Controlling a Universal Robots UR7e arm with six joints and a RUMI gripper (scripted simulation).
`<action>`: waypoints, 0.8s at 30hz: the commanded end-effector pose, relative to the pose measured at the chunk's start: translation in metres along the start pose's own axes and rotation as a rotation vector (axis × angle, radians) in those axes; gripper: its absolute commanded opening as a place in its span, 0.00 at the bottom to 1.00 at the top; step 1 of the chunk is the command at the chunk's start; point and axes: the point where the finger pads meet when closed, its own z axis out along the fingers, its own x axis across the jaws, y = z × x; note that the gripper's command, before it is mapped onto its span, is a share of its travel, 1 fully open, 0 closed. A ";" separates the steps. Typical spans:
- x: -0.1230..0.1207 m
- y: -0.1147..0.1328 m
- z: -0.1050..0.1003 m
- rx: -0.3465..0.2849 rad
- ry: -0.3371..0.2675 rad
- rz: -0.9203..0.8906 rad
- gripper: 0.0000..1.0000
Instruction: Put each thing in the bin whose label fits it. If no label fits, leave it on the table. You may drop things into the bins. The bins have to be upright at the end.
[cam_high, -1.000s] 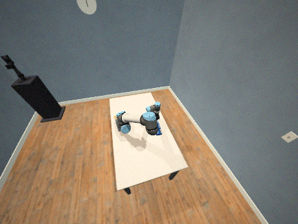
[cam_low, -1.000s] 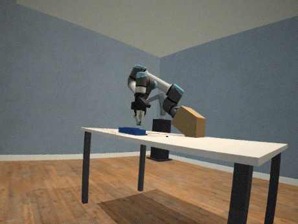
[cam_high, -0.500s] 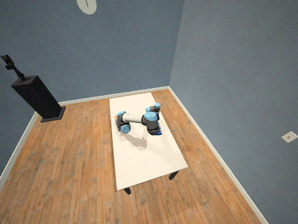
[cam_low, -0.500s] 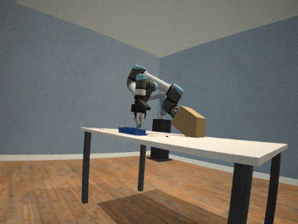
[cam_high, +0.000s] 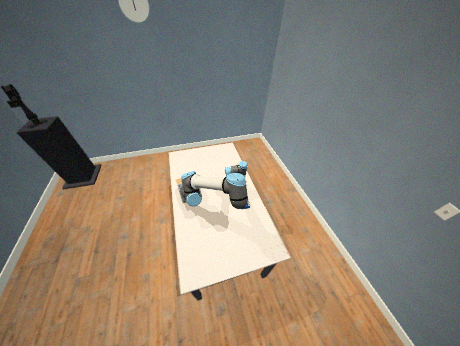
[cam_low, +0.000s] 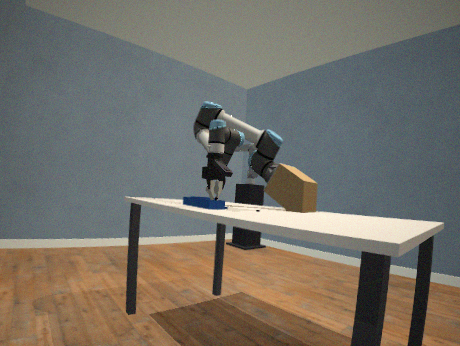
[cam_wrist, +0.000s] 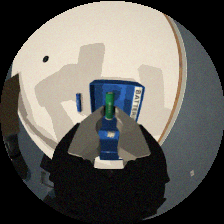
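Wrist: gripper (cam_wrist: 109, 131) grips battery (cam_wrist: 108, 106) (green)

Blue bin (cam_wrist: 116, 99): white label strip along one rim, lettering begins "BATTE", remainder unreadable. No other legible text, numbers or signs in any view.

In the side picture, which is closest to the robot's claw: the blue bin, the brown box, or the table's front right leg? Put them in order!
1. Blue bin, right beneath the claw.
2. Brown box, tilted, farther right on the table.
3. Front right table leg, low at the near corner.
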 end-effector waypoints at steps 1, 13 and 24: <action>0.000 0.000 0.010 0.003 0.005 -0.002 0.00; 0.007 0.001 0.008 0.003 0.011 0.004 0.00; 0.005 0.000 0.008 0.003 0.010 0.002 0.17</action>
